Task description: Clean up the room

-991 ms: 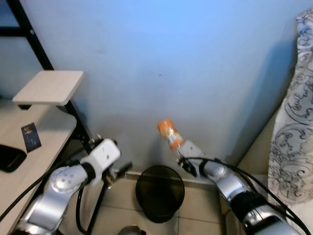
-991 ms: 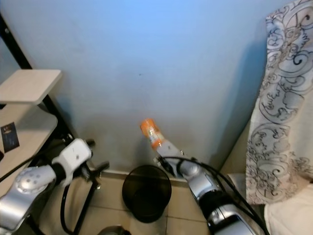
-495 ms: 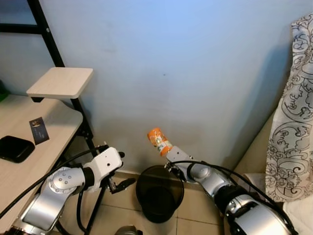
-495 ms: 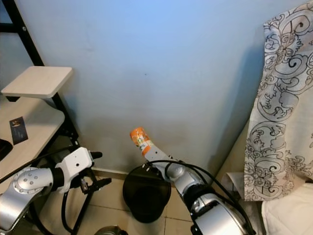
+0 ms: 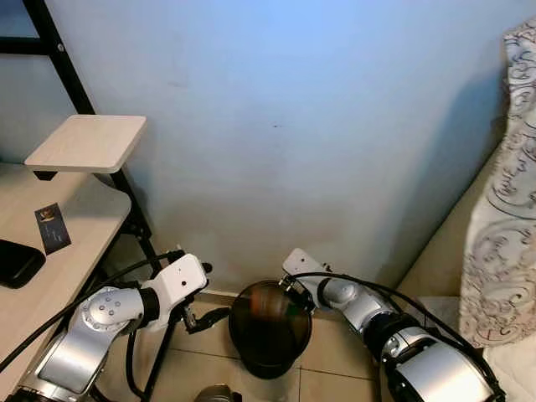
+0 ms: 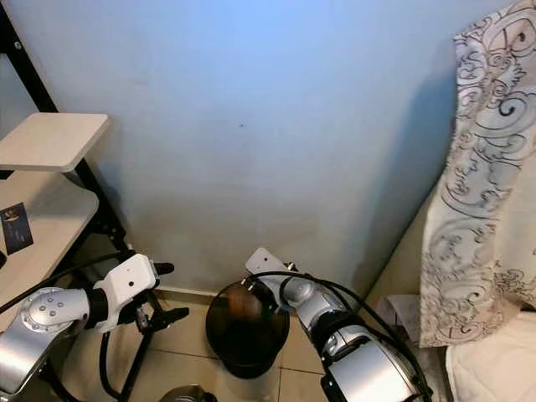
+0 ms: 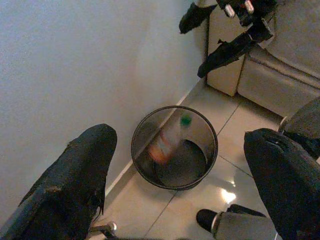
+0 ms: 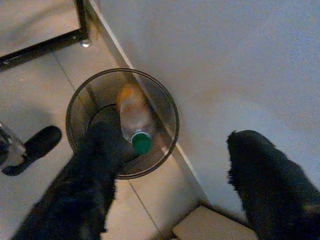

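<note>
Looking down through the head camera, you see a round black waste bin (image 5: 266, 325) on the tiled floor (image 5: 335, 360) against the blue wall (image 5: 318, 126), with a blurred orange shape inside it. Your right gripper (image 5: 293, 295) hangs at the bin's far right rim; your left gripper (image 5: 203, 318) sits just left of the bin, near the black leg of the desk (image 5: 75, 226). A dark card (image 5: 50, 228) and a black case (image 5: 15, 264) lie on the desk, and a patterned curtain (image 5: 507, 209) hangs at the right. From the left wrist, you look between two black fingers (image 7: 75, 175) set wide apart — empty — at the bin, where an orange bottle (image 7: 167, 140) with a green cap is blurred. From the right wrist, the fingers (image 8: 265, 185) are likewise spread with nothing between them, and the bottle lies inside the bin, green cap toward its near wall.
</note>
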Controlling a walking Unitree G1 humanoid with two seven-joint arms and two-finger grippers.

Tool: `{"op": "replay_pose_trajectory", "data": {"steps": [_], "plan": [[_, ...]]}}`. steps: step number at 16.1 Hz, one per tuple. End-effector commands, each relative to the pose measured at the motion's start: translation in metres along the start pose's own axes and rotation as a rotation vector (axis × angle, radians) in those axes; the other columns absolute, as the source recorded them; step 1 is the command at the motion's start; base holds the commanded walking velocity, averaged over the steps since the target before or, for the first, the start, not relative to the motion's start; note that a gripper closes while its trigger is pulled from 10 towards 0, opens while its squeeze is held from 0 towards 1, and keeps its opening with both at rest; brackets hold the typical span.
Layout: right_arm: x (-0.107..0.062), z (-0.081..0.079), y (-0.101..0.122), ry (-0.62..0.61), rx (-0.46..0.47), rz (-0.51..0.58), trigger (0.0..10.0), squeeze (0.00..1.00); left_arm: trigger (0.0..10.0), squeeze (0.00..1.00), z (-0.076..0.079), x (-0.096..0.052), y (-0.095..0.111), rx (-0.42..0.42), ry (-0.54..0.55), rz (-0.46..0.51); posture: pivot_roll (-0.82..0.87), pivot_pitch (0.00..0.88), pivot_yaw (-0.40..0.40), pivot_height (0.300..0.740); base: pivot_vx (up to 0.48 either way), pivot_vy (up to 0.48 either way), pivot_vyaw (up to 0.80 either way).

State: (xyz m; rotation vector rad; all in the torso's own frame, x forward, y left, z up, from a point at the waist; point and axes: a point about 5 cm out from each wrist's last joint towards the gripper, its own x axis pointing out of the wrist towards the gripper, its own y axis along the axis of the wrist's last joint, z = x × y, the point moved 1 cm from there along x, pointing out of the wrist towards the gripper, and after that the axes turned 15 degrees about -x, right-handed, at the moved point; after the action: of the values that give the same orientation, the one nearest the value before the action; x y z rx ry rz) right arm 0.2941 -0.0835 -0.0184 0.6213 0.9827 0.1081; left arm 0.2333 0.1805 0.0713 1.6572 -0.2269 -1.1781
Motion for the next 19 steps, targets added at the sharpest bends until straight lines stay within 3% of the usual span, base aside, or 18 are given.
{"op": "replay_pose_trajectory", "data": {"steps": [1, 2, 5, 6, 7, 8, 9, 11, 13, 15, 16, 17, 19], "plan": [[0.0, 0.003, 0.004, 0.003, 0.015, 0.023, 10.0, 1.0, 10.0, 0.0, -0.004, -0.001, 0.001, 0.023, 0.008, -0.007, 0.14, 0.0, 0.02, 0.74, 0.0, 0.0, 0.0], [0.0, 0.002, 0.004, 0.006, 0.017, 0.03, 10.0, 1.0, 10.0, 0.0, -0.004, -0.001, 0.0, 0.026, 0.009, -0.008, 0.14, 0.0, 0.02, 0.74, 0.0, 0.0, 0.0], [-0.008, 0.024, 0.006, -0.116, 0.19, 0.147, 10.0, 1.0, 10.0, 0.0, -0.01, 0.002, 0.002, -0.027, 0.13, 0.057, 0.14, 0.0, 0.014, 0.74, 0.0, 0.0, 0.0], [-0.021, 0.045, 0.002, -0.269, 0.348, 0.25, 10.0, 1.0, 10.0, 0.0, -0.012, 0.008, 0.009, -0.125, 0.202, 0.134, 0.14, 0.0, 0.016, 0.74, 0.0, 0.0, 0.0], [-0.031, 0.052, -0.001, -0.352, 0.435, 0.297, 10.0, 1.0, 10.0, 0.0, -0.012, 0.011, 0.014, -0.144, 0.243, 0.168, 0.13, 0.0, 0.02, 0.74, 0.0, 0.0, 0.0], [-0.034, 0.054, -0.002, -0.373, 0.457, 0.308, 10.0, 1.0, 10.0, 0.0, -0.012, 0.012, 0.016, -0.144, 0.256, 0.175, 0.13, 0.0, 0.02, 0.74, 0.0, 0.0, 0.0], [-0.062, 0.053, -0.005, -0.502, 0.585, 0.387, 10.0, 1.0, 10.0, 0.0, -0.014, 0.014, 0.026, -0.256, 0.378, 0.258, 0.09, 0.0, 0.043, 0.74, 0.0, 0.0, -0.77], [-0.08, 0.05, -0.009, -0.599, 0.652, 0.403, 10.0, 1.0, 10.0, 0.0, -0.013, 0.012, 0.031, -0.352, 0.436, 0.314, 0.08, 0.0, 0.05, 0.74, 0.0, 0.0, -0.77], [-0.092, 0.048, -0.017, -0.677, 0.717, 0.377, 10.0, 1.0, 10.0, 0.0, -0.012, 0.009, 0.032, -0.325, 0.501, 0.323, 0.07, 0.0, 0.035, 0.74, 0.0, 0.0, -0.77], [-0.097, 0.049, -0.02, -0.693, 0.715, 0.347, 10.0, 1.0, 10.0, 0.0, -0.016, 0.006, 0.034, -0.276, 0.585, 0.346, 0.07, 0.0, 0.009, 0.74, 0.0, 0.0, -0.78], [-0.102, 0.05, -0.023, -0.712, 0.725, 0.329, 10.0, 1.0, 10.0, 0.0, -0.021, 0.004, 0.035, -0.283, 0.643, 0.362, 0.06, 0.0, 0.003, 0.74, 0.0, 0.0, -0.78], [-0.108, 0.05, -0.024, -0.729, 0.731, 0.314, 10.0, 1.0, 10.0, 0.0, -0.02, 0.003, 0.036, -0.336, 0.649, 0.377, 0.06, 0.0, 0.001, 0.74, 0.0, 0.0, -0.78], [-0.114, 0.05, -0.023, -0.738, 0.732, 0.301, 10.0, 1.0, 10.0, 0.0, -0.014, 0.003, 0.037, -0.354, 0.638, 0.38, 0.04, 0.0, 0.011, 0.74, 0.0, 0.0, -0.78]]}}
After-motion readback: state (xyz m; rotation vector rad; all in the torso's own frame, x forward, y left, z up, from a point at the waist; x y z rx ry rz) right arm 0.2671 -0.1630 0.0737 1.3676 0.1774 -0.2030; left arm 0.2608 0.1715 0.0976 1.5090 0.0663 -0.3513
